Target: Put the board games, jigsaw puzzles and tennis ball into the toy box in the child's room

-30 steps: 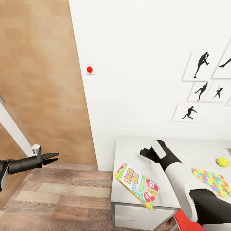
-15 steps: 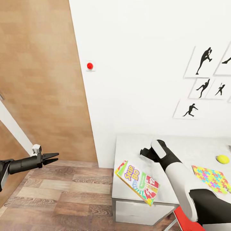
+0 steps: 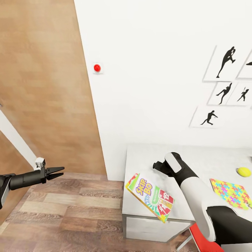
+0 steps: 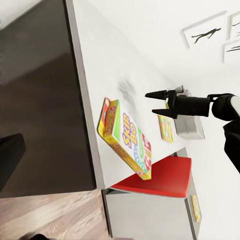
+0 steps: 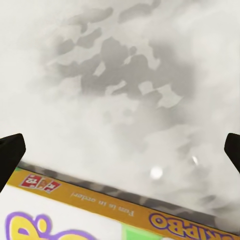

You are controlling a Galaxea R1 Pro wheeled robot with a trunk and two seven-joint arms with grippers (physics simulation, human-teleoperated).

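1. Right gripper hovers above the tabletop, centre-right of the head frame; fingers apart, holding nothing, touching nothing.
2. Skip-Bo board game lies flat just below-left of it in the head frame, at the tabletop's near left corner, overhanging the front edge. Long axis runs diagonally, upper left to lower right.
3. Right arm is much nearer; likely the one to take it.
4. Left gripper at mid-left over the wood floor, well apart, wide open, empty.
5. Further right: jigsaw puzzle, tennis ball.
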